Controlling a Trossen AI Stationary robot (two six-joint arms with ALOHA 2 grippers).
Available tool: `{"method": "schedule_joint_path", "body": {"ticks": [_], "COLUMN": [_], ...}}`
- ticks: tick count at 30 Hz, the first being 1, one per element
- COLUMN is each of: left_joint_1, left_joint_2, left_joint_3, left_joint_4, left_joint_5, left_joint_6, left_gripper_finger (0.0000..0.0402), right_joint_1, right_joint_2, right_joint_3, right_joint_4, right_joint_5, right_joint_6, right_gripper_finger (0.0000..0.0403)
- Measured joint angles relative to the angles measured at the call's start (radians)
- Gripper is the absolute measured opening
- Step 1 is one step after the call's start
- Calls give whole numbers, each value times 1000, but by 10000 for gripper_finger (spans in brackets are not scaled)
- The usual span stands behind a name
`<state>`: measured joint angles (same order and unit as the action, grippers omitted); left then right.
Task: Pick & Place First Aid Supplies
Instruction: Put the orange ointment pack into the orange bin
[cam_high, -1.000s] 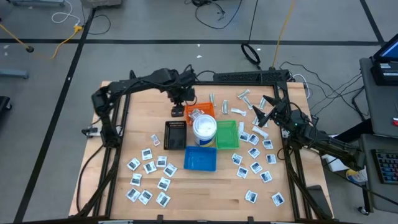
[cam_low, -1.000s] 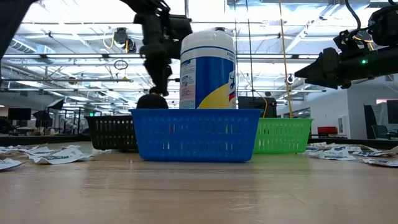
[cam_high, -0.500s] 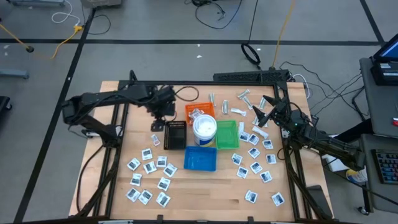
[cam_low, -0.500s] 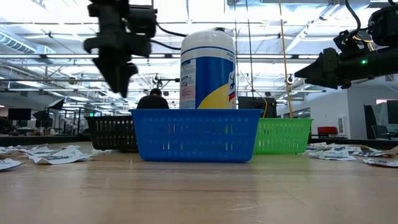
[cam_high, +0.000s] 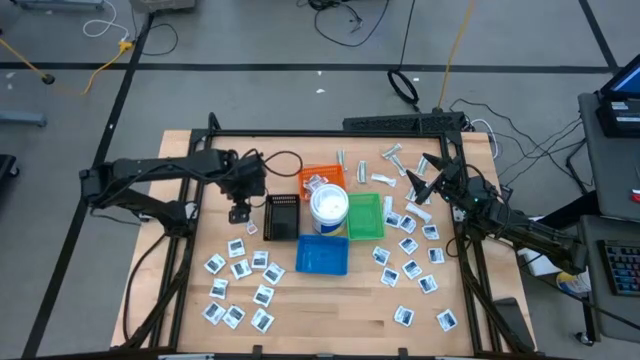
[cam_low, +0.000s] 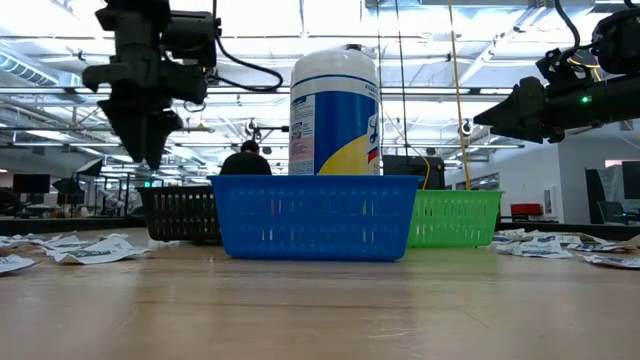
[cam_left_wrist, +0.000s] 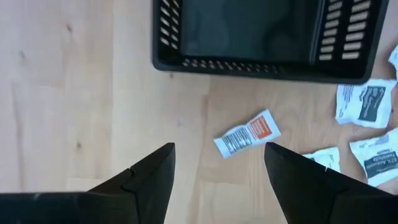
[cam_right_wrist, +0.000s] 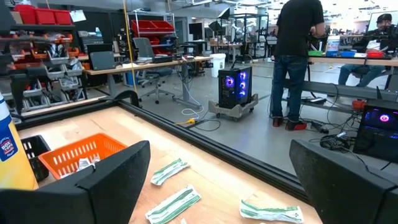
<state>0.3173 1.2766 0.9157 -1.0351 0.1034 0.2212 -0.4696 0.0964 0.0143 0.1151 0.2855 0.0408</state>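
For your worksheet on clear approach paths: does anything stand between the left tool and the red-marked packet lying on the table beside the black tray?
Nothing visible does. The left tool hangs open above the red-marked packet, with only bare wooden table below it. The black tray sits beyond the packet, apart from it, and the white packets lie off to one side.

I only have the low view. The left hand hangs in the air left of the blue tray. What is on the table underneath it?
Observer: A red-marked packet, lying flat on bare wood just outside the black tray.
Operator: Is the left hand carrying anything?
Observer: No. The left hand is open and empty in its wrist view.
Operator: Anything in the orange tray?
Observer: Yes. The orange tray holds a few white packets.
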Motion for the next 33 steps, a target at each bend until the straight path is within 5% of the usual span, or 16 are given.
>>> {"method": "schedule_joint_path", "body": {"ticks": [11, 33], "left_joint_1": [-96, -169], "left_joint_2": [1, 193], "left_joint_3": [-137, -215], "left_joint_4": [115, 272], "left_joint_5": [-20, -30], "left_joint_6": [-7, -67], "left_gripper_finger": [253, 253], "right_joint_1": [0, 0], "right_joint_2": [0, 0], "right_joint_3": [0, 0], "right_joint_4": [0, 0], "right_joint_5": [0, 0], "right_joint_6": [0, 0], "right_gripper_finger": [380, 380]}}
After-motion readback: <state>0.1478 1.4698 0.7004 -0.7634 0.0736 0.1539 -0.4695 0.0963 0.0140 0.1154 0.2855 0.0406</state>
